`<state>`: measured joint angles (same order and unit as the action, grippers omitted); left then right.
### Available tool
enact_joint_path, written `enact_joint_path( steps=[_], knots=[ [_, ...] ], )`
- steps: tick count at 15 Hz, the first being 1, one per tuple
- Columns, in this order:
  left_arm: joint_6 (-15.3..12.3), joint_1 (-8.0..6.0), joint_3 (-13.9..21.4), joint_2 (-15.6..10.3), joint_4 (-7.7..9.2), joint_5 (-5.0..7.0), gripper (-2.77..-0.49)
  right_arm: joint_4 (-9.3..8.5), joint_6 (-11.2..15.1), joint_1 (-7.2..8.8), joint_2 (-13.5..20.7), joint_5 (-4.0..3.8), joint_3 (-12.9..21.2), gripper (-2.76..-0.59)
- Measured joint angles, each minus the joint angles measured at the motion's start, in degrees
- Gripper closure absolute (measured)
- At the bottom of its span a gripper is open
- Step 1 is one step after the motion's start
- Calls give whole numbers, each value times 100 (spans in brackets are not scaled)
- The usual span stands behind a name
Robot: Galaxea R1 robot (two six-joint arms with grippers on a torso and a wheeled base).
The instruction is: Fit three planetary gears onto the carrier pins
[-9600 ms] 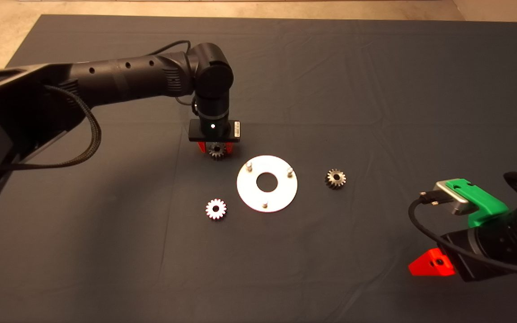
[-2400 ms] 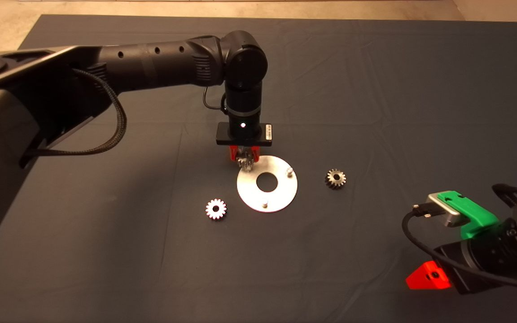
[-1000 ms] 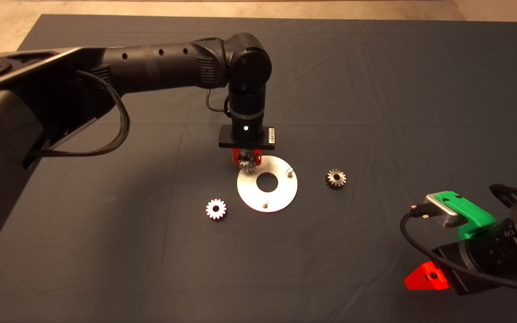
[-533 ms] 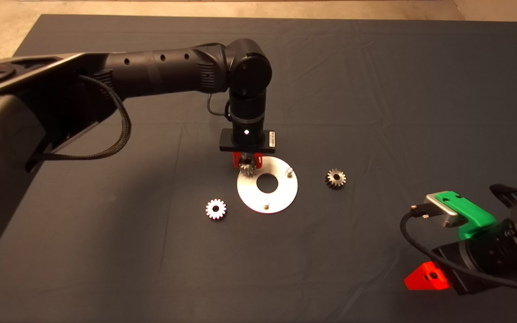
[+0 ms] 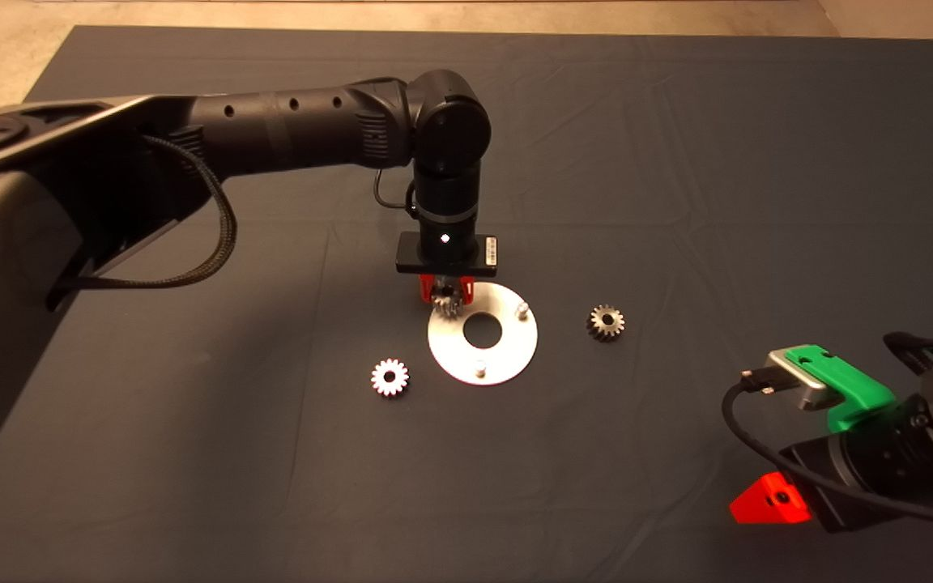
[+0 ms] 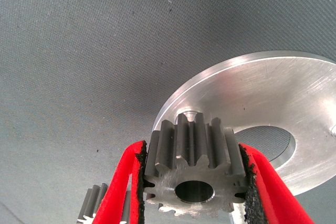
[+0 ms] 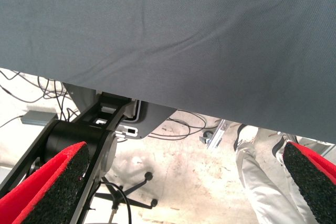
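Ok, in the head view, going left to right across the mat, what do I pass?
Loose gear → left gripper holding a gear → carrier disc → second loose gear → parked right gripper.

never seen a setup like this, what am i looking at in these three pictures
It is a two-armed robot at a table with a dark mat. The head view looks down from above; the other two come from cameras on each wrist. The left gripper holds a small metal gear over one pin on the round silver disc. Two more gears lie on the mat, one to the disc's left, one to its right. The right gripper waits open at the lower right edge.
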<state>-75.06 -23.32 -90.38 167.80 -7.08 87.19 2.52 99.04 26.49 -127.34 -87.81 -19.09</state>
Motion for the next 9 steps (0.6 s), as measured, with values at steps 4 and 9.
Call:
enact_joint_path(
  steps=[4,9],
  knots=[
    [1,0,0,0,0,0,-96,0,0,0,2,0,0,-275],
    [4,-2,2,-2,6,-1,-113,0,0,0,0,0,0,-275]
  ],
)
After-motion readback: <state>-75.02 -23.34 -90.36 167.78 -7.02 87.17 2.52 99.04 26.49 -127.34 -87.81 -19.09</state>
